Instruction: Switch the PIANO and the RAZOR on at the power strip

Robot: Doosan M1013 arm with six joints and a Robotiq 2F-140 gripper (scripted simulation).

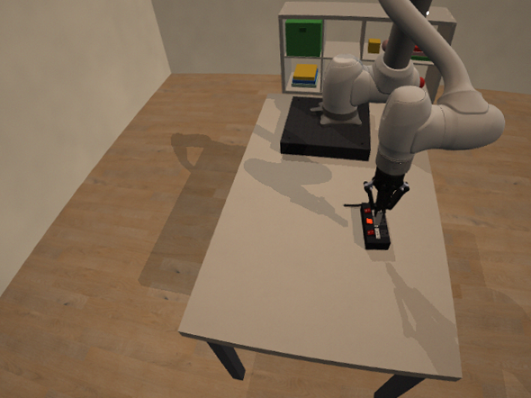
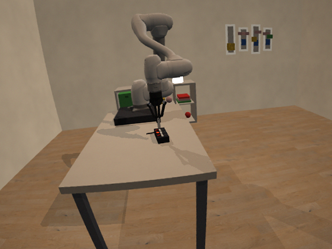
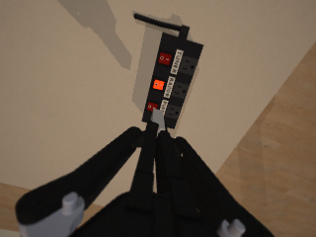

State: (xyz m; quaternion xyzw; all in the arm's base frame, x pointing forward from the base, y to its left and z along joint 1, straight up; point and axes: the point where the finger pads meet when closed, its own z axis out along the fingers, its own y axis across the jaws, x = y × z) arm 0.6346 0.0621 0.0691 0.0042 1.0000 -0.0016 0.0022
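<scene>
A black power strip (image 1: 381,241) (image 2: 163,139) (image 3: 187,79) lies flat on the table (image 1: 285,283) (image 2: 127,163), right way up, with its cable pointing left from the end nearest the robot base. It has three red switches in a row. The middle switch (image 3: 158,84) (image 1: 369,221), labelled RAZOR, glows bright orange-red. The far switch (image 3: 164,59) is dark red. The near switch (image 3: 150,106) is dark red and partly hidden by my fingertips. My gripper (image 3: 156,117) (image 1: 377,227) (image 2: 159,124) is shut and empty, pointing down, with its tips right at the near switch. I cannot tell if they touch it.
The black robot base plate (image 1: 299,138) sits at the far end of the table. A shelf unit (image 1: 302,36) with coloured boxes stands behind it. A red ball (image 2: 187,114) shows beyond the table's right edge. The strip lies near that right edge.
</scene>
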